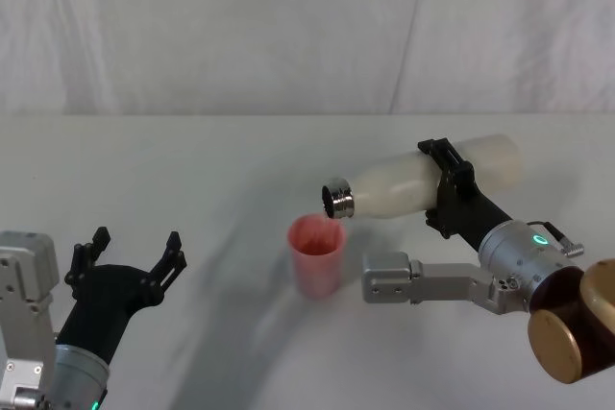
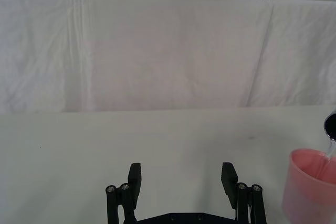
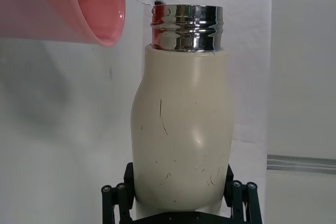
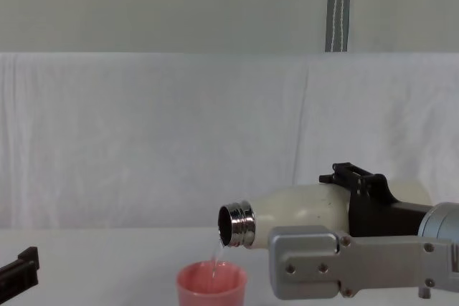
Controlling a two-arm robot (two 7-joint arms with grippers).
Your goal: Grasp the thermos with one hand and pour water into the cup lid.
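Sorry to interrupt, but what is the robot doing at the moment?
The right gripper holds the thermos tipped nearly flat, its chrome neck over the pink cup lid on the table. A thin stream of water runs into it. The left gripper sits open and idle to the left.

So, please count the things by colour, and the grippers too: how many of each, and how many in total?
Cream-white: 1, the tall matte thermos with chrome neck, tilted over the cup.
Pink: 1, the small round cup lid.
Black: 2, the open left gripper and the right gripper holding the thermos.
Total: 4.
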